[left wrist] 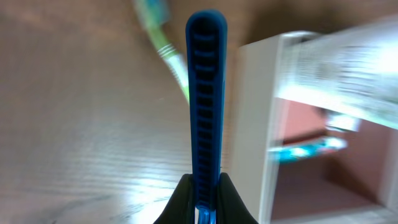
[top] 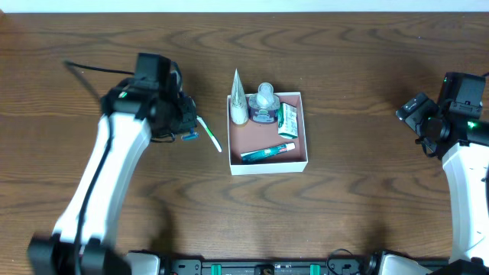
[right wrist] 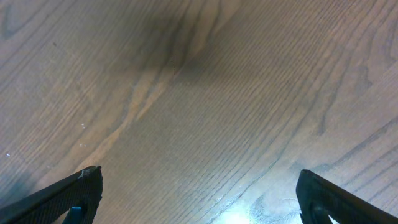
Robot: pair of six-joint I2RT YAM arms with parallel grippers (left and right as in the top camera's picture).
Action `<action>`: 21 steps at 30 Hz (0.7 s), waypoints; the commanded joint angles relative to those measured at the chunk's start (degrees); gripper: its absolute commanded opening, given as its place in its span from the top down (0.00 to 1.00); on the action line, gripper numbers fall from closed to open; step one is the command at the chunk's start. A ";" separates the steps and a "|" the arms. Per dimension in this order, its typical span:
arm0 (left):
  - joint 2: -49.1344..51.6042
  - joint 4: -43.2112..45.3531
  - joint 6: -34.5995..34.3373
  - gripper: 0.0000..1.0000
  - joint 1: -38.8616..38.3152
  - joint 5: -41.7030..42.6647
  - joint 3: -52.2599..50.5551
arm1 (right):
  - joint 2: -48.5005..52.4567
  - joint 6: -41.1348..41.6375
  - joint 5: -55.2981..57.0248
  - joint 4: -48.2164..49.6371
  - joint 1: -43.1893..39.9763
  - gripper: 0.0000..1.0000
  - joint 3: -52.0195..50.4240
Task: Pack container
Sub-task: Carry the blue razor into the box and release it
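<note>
Overhead: container (top: 269, 166) just right of left claw (top: 189, 134) with blue handle (left wrist: 206, 93)

Wood-grain table (top: 367, 214), faintly glossy, ribbed blue plastic handle (left wrist: 206, 93), matt white container (top: 267, 167)

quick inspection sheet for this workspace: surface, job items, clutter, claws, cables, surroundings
surface: dark wooden table, glare patches in the wrist views
job's things: container at centre, open-topped, holding a white tube, pump bottle, green packet and toothpaste tube; toothbrush lies on the table just left of it
clutter: nothing seen
grippers: left claw shut on a blue ribbed handle, left of the container; right claw open above the table, far right
cables: black cable trails off the left arm
surroundings: rig base along the near edge
</note>
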 commanded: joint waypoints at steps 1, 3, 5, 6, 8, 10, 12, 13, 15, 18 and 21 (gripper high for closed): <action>-6.78 0.94 8.07 0.94 -0.20 8.83 0.87 | 0.24 -0.68 0.66 -0.07 -0.26 0.01 0.68; -10.43 2.08 12.44 0.94 -1.01 12.59 0.87 | 0.24 -0.68 0.66 -0.07 -0.26 0.01 0.68; -13.55 3.54 15.52 0.94 -2.45 15.39 0.87 | 0.24 -0.70 0.66 -0.07 -0.26 0.01 0.68; -14.86 4.44 16.11 0.94 -3.45 15.96 0.87 | 0.24 -0.68 0.66 -0.07 -0.26 0.01 0.68; -16.70 6.51 16.28 0.94 -5.77 15.96 0.87 | 0.24 -0.68 0.66 -0.07 -0.26 0.01 0.68; -17.44 9.01 16.28 0.94 -8.41 15.93 0.85 | 0.24 -0.68 0.66 -0.07 -0.26 0.01 0.68; -17.14 11.52 16.33 0.94 -11.04 15.93 0.74 | 0.24 -0.68 0.66 -0.07 -0.26 0.01 0.68; -16.70 12.57 17.09 0.94 -12.33 15.74 0.63 | 0.24 -0.70 0.66 -0.07 -0.26 0.01 0.68; -15.63 14.08 20.57 0.94 -14.45 15.72 0.22 | 0.24 -0.70 0.66 -0.07 -0.26 0.01 0.68; -12.48 15.13 27.67 0.94 -17.73 15.69 0.00 | 0.24 -0.68 0.66 -0.07 -0.26 0.01 0.68; -8.46 15.15 34.38 0.94 -20.28 15.06 0.00 | 0.24 -0.70 0.66 -0.07 -0.26 0.01 0.68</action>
